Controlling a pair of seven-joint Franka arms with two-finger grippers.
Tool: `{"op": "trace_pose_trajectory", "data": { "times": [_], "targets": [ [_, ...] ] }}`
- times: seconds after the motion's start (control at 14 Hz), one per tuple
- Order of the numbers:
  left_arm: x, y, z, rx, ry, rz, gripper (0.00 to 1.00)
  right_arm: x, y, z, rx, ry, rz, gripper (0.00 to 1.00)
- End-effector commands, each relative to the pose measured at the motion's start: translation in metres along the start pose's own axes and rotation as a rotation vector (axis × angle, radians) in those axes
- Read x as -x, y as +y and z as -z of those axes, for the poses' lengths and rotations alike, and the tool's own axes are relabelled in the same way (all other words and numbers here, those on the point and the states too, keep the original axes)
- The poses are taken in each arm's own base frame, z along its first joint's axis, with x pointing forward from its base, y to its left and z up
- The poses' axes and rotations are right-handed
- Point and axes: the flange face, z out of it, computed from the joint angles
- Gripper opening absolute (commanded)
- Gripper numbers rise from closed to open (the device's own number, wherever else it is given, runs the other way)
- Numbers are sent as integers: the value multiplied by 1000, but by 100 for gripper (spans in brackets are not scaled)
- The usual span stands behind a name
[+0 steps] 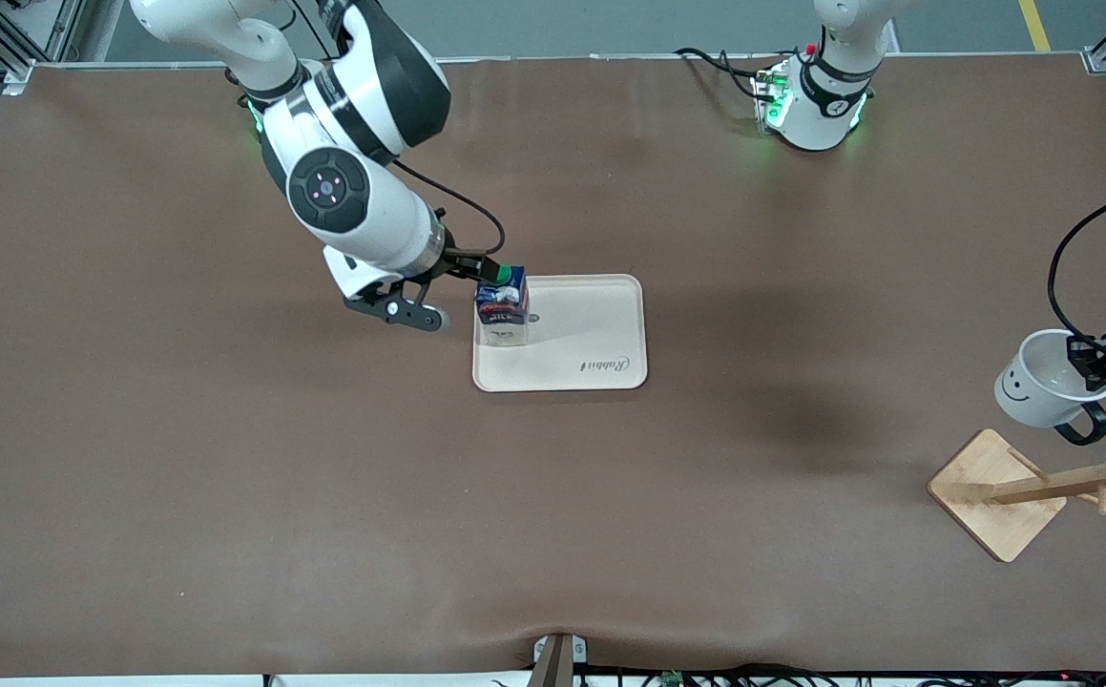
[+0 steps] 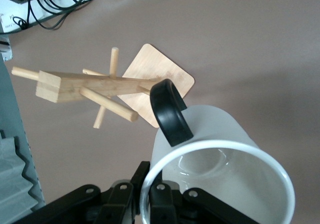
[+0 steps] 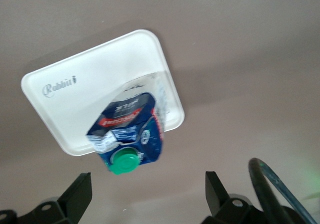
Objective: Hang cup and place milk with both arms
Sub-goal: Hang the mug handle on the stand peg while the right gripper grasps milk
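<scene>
Upright, the milk (image 1: pixel 502 307) on the tray (image 1: pixel 600 334), near its edge.

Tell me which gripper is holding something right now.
The left gripper: it is shut on the rim of the cup, held over the wooden rack. The right gripper is open beside the milk on the tray.
</scene>
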Motion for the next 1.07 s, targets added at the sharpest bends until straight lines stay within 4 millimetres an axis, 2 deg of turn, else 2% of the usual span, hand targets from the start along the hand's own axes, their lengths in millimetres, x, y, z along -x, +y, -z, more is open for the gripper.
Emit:
{"op": "trace_pose_trajectory", "data": {
  "times": [0.0, 0.14, 0.29, 0.36, 0.43, 0.57, 0.71, 0.86, 1.0],
  "targets": [
    [2, -27, 0, 20, 59, -52, 0, 9, -22, -19, -37, -4, -53, 100],
    [6, -40, -3, 18, 68, -60, 0, 16, -35, -39, -33, 18, -52, 100],
    [7, -40, -4, 33, 71, -53, 0, 17, -38, -43, -20, 47, -37, 100],
    [7, -42, -6, 36, 69, -54, 0, 20, -42, -53, 26, 87, -6, 100],
    [12, -53, -13, 46, 61, -41, 0, 24, -46, -59, 58, 123, 22, 100],
    [14, -58, -20, 67, 62, -54, 0, 20, -43, -64, 93, 151, 43, 100],
    [17, -71, -33, 70, 68, -43, 0, 18, -44, -67, 87, 161, 45, 100],
    [11, -68, -39, 69, 88, -61, 0, 20, -45, -84, 65, 184, 56, 100],
    [9, -67, -52, 85, 78, -63, 0, 20, -45, -91, 55, 194, 58, 100]
  ]
}}
